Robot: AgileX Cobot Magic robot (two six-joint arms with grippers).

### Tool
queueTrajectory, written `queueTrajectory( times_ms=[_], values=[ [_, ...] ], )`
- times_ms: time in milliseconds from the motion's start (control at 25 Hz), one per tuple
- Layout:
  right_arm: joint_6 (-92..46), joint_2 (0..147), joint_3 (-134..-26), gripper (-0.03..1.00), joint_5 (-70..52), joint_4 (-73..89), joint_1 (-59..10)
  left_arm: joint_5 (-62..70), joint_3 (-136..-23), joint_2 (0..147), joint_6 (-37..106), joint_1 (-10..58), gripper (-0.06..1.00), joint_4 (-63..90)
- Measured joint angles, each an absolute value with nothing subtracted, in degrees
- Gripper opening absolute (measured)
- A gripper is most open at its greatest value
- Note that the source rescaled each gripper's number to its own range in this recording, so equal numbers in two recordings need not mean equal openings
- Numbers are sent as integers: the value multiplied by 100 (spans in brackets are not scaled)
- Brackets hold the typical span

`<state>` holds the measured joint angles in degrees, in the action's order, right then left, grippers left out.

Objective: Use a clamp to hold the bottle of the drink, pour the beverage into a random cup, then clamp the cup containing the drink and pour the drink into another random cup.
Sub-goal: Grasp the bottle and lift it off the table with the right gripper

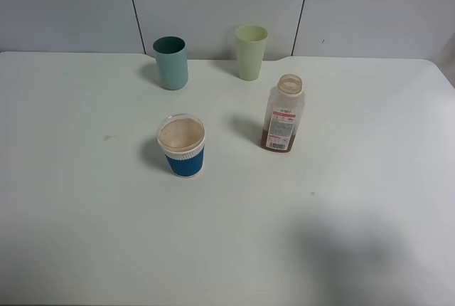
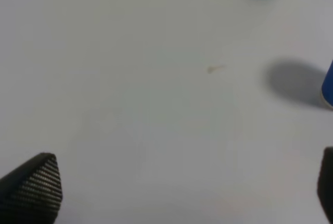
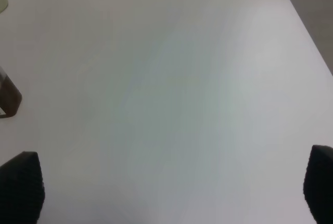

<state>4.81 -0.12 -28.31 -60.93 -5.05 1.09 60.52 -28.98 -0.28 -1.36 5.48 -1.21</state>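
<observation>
Gaping left gripper (image 2: pixel 182 195): jaws spread wide, one ribbed black fingertip (image 2: pixel 36 185) at each lower corner of the wrist view, nothing held, bare table (image 1: pixel 85 220) between them.
Jaws of right gripper (image 3: pixel 169 190): also wide apart, gripping nothing, over plain tabletop.
Room by left gripper: open white surface ahead, marked only by a small tan speck (image 2: pixel 214 68); two cups stand beyond it, well clear of the fingers.
Room by right gripper: broad bare stretch ahead; the table's side edge runs along one flank with grey floor (image 3: pixel 317 15) past it.
Far edge: runs along the grey panelled wall (image 1: pixel 213 0).
Near half of table: bare in the high view.
Task bottle (image 1: pixel 283 117): upright, neck uncapped, right of centre; brown beverage (image 1: pixel 277 142) fills only the lowest part.
Short blue cup (image 1: pixel 183 151): upright, left of the bottle and well apart; inside looks pale tan, cannot tell if that is liquid.
Dark teal tumbler (image 1: pixel 171 62): upright near the far edge, behind the blue cup; interior dark, contents not discernible.
Pale yellow-green tumbler (image 1: pixel 251 51): upright near the teal tumbler, not touching it, behind the bottle; contents cannot be told.
</observation>
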Motion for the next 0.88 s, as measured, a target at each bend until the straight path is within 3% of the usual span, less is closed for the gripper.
queueTrajectory(
  times_ms=[680, 880],
  values=[
    [453, 141, -2846, 100, -6065, -505, 109, 6052, -2898, -28, -136, 548, 100, -121],
    [368, 608, -3023, 100, -5341, -505, 109, 6052, -2898, -28, -136, 548, 100, -121]
  ],
)
